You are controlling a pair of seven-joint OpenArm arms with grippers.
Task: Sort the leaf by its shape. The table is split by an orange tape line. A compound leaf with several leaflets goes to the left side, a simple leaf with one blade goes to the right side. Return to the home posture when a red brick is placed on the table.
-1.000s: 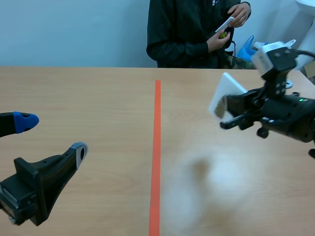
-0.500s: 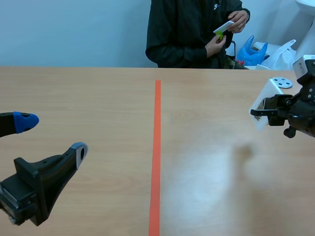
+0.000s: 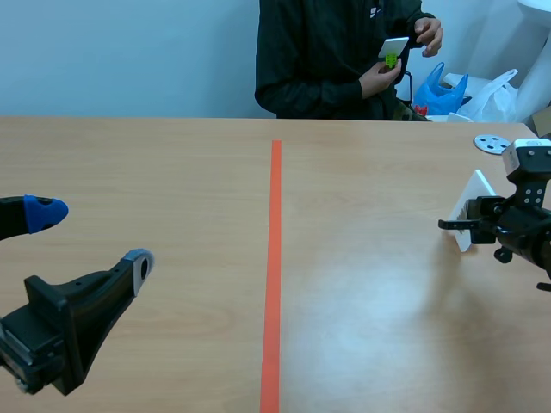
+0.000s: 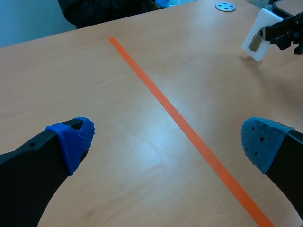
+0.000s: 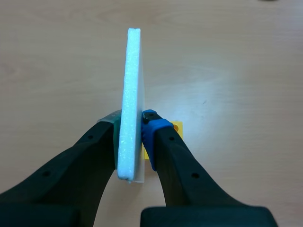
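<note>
A white foam card point(image 3: 472, 206) with a toothed leaf picture point(image 4: 255, 41) stands on edge, low over the right half of the table. My right gripper point(image 3: 465, 225) is shut on it, and the right wrist view shows the card point(image 5: 130, 104) pinched between both pads. Whether its lower edge touches the wood I cannot tell. A small yellow patch point(image 5: 177, 127) shows under the right finger. My left gripper point(image 3: 90, 237) hangs open over the left half, with nothing between its fingers point(image 4: 71, 139). The orange tape line point(image 3: 275, 258) divides the table.
A person sits across the table holding another white card point(image 3: 394, 47). A blue bag point(image 3: 439, 86) lies behind the far right edge. A grey disc point(image 3: 491, 144) rests at the far right of the table.
My right arm has carried the card rightward and down, from above the middle right to low near the right edge. The left arm has stayed still.
</note>
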